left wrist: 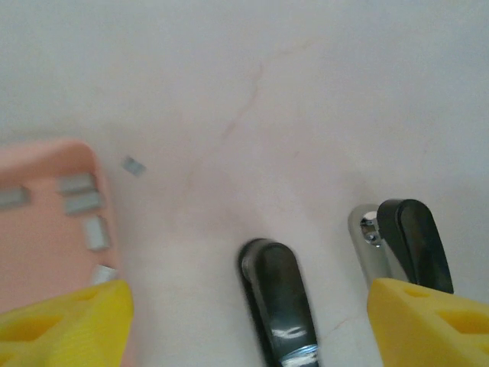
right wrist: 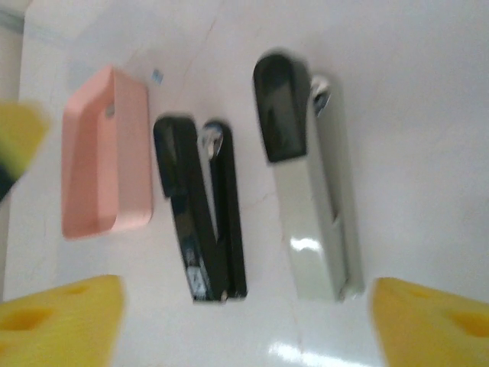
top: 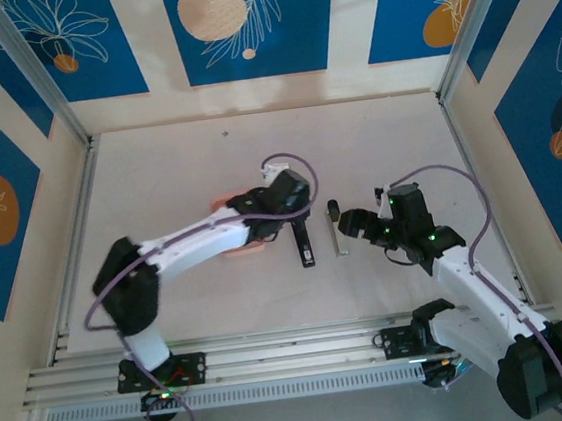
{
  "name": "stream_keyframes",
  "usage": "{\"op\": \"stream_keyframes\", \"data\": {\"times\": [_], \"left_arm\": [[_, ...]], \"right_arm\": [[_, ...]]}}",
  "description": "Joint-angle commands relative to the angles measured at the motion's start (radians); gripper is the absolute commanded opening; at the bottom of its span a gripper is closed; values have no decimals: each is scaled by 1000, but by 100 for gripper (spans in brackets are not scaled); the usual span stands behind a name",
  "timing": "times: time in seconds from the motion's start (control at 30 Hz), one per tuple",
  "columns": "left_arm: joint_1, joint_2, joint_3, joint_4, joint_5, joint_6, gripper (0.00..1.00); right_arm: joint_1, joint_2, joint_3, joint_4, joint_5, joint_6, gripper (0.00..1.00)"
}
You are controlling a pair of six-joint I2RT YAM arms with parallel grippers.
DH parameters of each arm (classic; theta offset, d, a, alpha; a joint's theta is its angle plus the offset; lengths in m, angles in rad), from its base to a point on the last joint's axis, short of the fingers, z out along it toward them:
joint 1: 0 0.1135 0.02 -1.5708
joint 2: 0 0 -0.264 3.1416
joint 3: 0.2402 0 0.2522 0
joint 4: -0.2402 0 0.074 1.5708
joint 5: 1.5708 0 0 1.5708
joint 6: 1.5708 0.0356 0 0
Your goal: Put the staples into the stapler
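Pale surface (top: pixel 254 143) walled by blue leaf-print panels (top: pixel 292 28) carries everything. We see the black stapler (top: pixel 303 243) lying flat, a silvery stapler (top: pixel 341 236) just right of it, apart. Left of the stapler sits the pink box (right wrist: pixel 107 153); from above the left arm (top: pixel 194 242) hides most of it. Inside, the staples (left wrist: pixel 80 183) are blurred, some cut off. Our left hand (left wrist: pixel 248 329) gapes wide over the stapler's end; our right hand (right wrist: pixel 248 321), right of the stapler, gapes wide, empty.

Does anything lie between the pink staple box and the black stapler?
Nothing visible does. In the right wrist view, bare table separates the pink box from the black stapler. One loose staple strip lies flat by the box's corner, off that path.
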Motion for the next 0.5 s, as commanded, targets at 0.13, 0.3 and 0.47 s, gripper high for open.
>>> {"op": "stream_keyframes", "data": {"times": [0.13, 0.3, 0.47], "left_arm": [[162, -375, -439, 445, -79, 470, 100], [318, -586, -710, 685, -156, 631, 100], [472, -689, -960, 947, -147, 696, 100]], "right_arm": [[-118, 90, 12, 241, 147, -252, 99], [-198, 155, -55, 426, 187, -316, 99], [-231, 223, -58, 545, 239, -424, 99]]}}
